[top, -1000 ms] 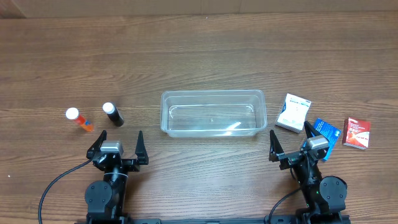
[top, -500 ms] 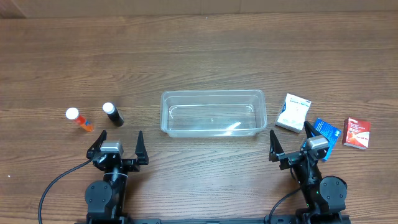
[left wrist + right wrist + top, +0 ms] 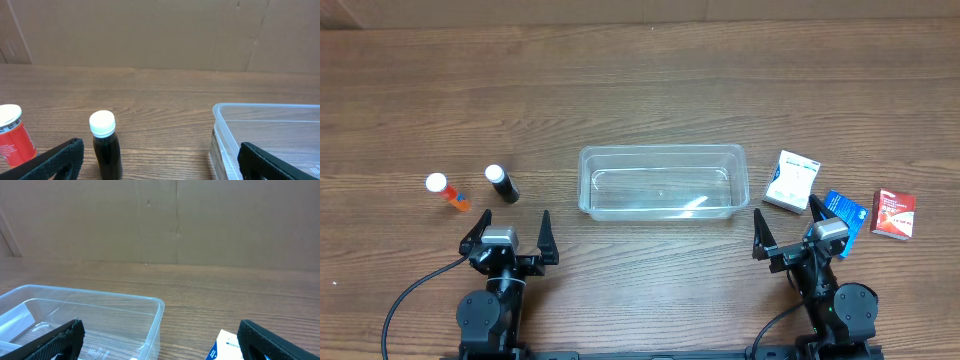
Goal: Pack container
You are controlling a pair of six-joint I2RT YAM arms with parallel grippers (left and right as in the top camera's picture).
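The clear plastic container [image 3: 663, 152] sits empty at the table's middle; its rim shows in the left wrist view [image 3: 265, 107] and the right wrist view [image 3: 100, 295]. A black bottle with a white cap [image 3: 502, 185] [image 3: 106, 145] and an orange bottle with a white cap [image 3: 447, 192] [image 3: 12, 135] stand left of it. A white box [image 3: 792, 180] [image 3: 227, 345], a blue box [image 3: 844, 215] and a red box [image 3: 893, 215] lie right of it. My left gripper [image 3: 508, 227] [image 3: 160, 165] is open, near the black bottle. My right gripper [image 3: 787, 225] [image 3: 160, 342] is open, between container and boxes.
A brown cardboard wall [image 3: 150, 30] [image 3: 165, 220] stands at the table's far edge. Wood tabletop [image 3: 640, 80] stretches behind the container.
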